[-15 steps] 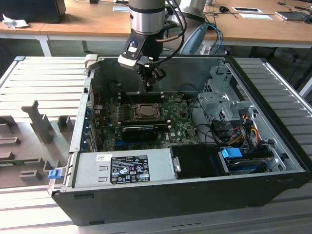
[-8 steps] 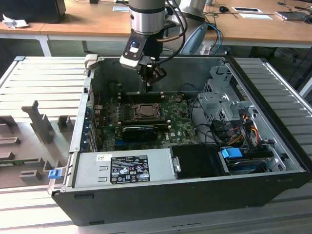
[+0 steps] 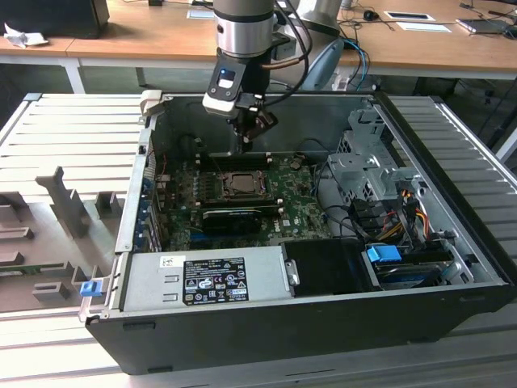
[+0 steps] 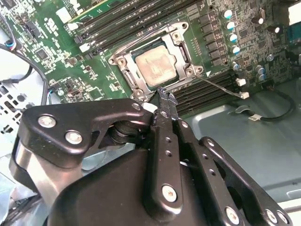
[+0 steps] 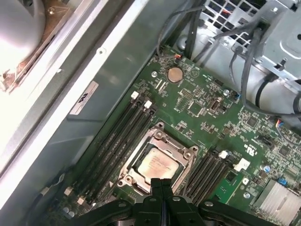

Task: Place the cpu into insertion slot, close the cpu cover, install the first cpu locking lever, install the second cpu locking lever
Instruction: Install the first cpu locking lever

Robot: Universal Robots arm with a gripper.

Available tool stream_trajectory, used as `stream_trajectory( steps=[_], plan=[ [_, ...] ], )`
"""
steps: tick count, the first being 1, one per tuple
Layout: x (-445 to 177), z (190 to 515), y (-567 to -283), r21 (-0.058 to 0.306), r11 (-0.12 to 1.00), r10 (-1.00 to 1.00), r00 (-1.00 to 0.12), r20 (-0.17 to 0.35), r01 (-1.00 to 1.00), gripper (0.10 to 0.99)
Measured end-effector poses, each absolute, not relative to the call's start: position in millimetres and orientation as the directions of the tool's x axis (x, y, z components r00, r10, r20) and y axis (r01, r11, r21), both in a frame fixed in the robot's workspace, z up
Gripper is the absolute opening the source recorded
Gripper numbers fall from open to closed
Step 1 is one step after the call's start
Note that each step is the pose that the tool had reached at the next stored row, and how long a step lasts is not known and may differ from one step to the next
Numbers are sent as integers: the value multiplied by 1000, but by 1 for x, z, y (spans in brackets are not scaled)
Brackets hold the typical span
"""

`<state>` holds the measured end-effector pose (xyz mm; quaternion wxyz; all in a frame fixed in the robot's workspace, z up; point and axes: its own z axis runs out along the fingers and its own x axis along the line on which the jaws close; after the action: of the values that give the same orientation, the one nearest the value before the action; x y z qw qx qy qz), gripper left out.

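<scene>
The small, flat, square cpu [image 4: 155, 66], with its pale silvery-beige matt metal top, lies in the dark square insertion slot [image 4: 132, 60] on the green circuit board [image 5: 211, 113]; the silvery-grey metal frame of the cpu cover [image 4: 126, 69] lies flat around it. The black pincer [image 4: 164, 96] hangs near the socket's edge; its jaws are pressed together, gripping nothing.

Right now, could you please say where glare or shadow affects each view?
In the first wrist view, glare whitens the area beyond the case wall, while the cpu is evenly lit; in the second wrist view, the gripper is a dark foreground mass; in the exterior view, the motherboard lies in the case's shadow.
</scene>
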<state>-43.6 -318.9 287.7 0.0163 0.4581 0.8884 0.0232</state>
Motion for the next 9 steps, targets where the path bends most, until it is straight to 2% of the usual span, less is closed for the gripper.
stream_trajectory(
  steps=[9],
  plan=[
    [-44,287,-319,56,712,701,-713,-8,700,106]
  ],
)
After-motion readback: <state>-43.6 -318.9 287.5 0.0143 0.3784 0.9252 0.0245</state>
